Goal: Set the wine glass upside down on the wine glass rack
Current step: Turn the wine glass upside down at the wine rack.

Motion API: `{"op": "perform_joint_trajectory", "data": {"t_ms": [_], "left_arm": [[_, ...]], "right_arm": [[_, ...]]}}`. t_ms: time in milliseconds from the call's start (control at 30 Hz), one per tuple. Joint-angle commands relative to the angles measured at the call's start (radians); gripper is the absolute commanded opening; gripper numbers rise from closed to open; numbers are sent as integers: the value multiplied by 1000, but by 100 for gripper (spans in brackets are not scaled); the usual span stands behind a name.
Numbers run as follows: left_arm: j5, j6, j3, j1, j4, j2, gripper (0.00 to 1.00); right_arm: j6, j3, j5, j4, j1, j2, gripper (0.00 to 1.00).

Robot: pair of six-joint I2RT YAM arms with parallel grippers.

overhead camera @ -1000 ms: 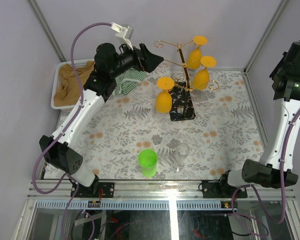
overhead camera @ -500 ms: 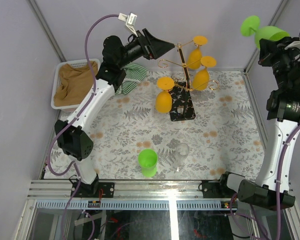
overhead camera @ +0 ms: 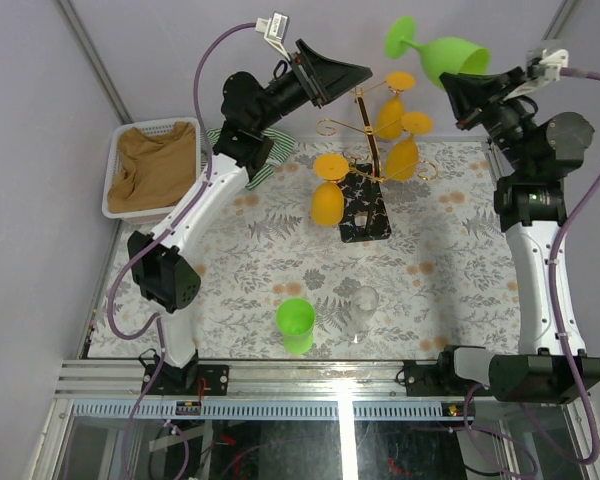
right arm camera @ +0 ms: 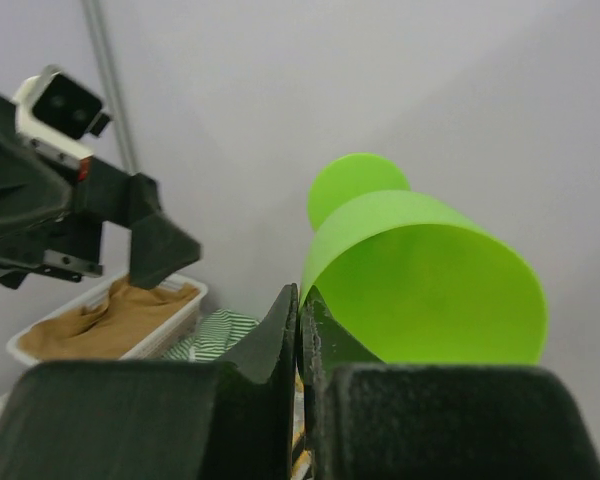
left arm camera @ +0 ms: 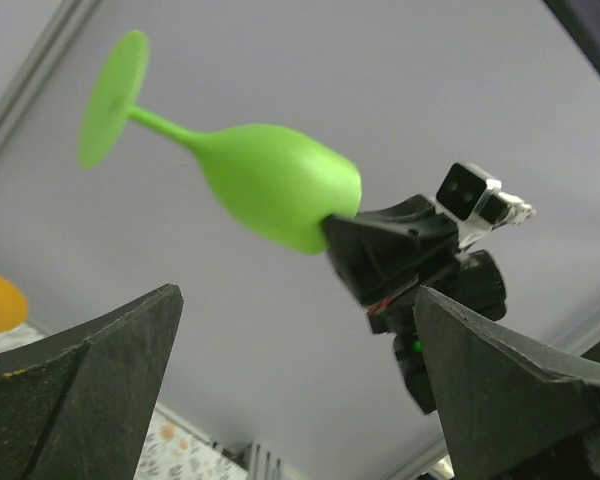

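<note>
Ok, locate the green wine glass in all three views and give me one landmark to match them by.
Top external: the green wine glass is at the top, right of centre, with its foot pointing left.
Left wrist: it runs from upper left to centre, foot at the upper left.
Right wrist: it is at centre right, mouth toward the camera.
Shared landmark: the right gripper, pinching the glass's rim in every view.

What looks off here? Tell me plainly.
The green wine glass lies sideways in midair, pinched at its rim by the right arm's fingers, not upside down like the orange glasses hanging on the rack.
</note>
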Motion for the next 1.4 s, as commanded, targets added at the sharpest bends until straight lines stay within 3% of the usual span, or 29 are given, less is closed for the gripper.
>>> {"op": "perform_joint_trajectory", "data": {"t_ms": [0,233,433,833,1367], "left_arm": [[-75,-109,47,-29,112,19,100],[-218,-126,-16,-43,102,-3,100],[-335,-61,-72,-61,107,-39,100],[-378,-84,-82,-62,155,-19,98],[-418,-69,-86,-51,185,-2,59]], "right_arm": [[-113,21,60,91,90,2,0],[-227,37,142,86,218,14,0],[-207,32,141,130,282,43,0],[-233,7,165,108,391,40,0],[-322,-56,225,35,502,-4,0]]}}
